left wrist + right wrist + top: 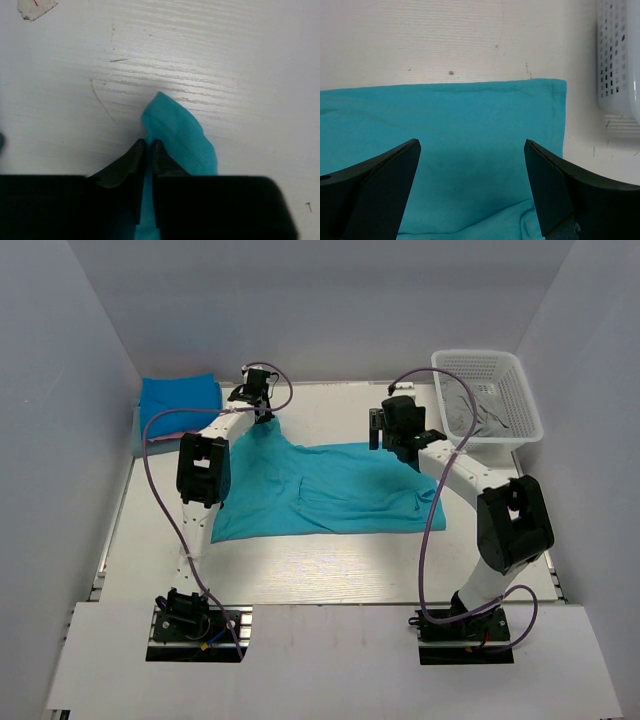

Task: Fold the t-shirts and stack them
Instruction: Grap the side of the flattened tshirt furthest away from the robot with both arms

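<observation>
The turquoise t-shirt (330, 490) lies spread on the white worktop (330, 570); the left claw (149, 146) is pinched tight on its far-left corner; the right claw (471, 145) hovers wide above its right end.

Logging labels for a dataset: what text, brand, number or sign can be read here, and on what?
None can be read.
No print shows on the turquoise shirt, the folded shirts or the basket.
The white scrap on the table bears a red mark, too small to read.
</observation>
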Motion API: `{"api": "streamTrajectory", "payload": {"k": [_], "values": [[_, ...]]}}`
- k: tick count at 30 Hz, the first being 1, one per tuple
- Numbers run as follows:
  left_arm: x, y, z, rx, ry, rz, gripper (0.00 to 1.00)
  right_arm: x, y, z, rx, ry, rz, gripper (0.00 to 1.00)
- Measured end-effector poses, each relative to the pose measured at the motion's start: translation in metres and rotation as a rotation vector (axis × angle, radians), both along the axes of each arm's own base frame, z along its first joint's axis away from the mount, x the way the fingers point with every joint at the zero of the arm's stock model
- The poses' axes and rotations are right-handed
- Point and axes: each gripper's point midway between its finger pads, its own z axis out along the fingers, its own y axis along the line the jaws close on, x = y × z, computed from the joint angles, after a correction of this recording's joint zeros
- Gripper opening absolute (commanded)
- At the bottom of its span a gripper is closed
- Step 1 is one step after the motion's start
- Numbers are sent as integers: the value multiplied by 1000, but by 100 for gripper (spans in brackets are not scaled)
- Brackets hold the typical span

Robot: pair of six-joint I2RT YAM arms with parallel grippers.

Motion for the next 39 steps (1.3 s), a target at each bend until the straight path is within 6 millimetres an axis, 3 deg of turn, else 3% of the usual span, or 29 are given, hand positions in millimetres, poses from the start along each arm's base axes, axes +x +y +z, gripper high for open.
{"api": "streamTrajectory", "payload": {"k": [3, 9, 20, 31, 33, 39], "values": [[2, 0, 0, 0, -10, -2, 1, 5, -10, -6, -3, 11, -28, 90], [2, 6, 2, 57, -22, 20, 0, 38, -27, -35, -5, 71, -107, 90], [-7, 48, 3, 157, -15, 121, 0, 101, -56, -73, 15, 116, -258, 90], [-11, 56, 4, 193, -19, 103, 0, 100, -95, -86, 34, 159, -374, 90], [-16, 55, 4, 186, -20, 92, 0, 100, -97, -87, 38, 162, -376, 90], [-23, 53, 10, 169, -29, 71, 0, 105, -93, -94, 71, 173, -352, 78]]}}
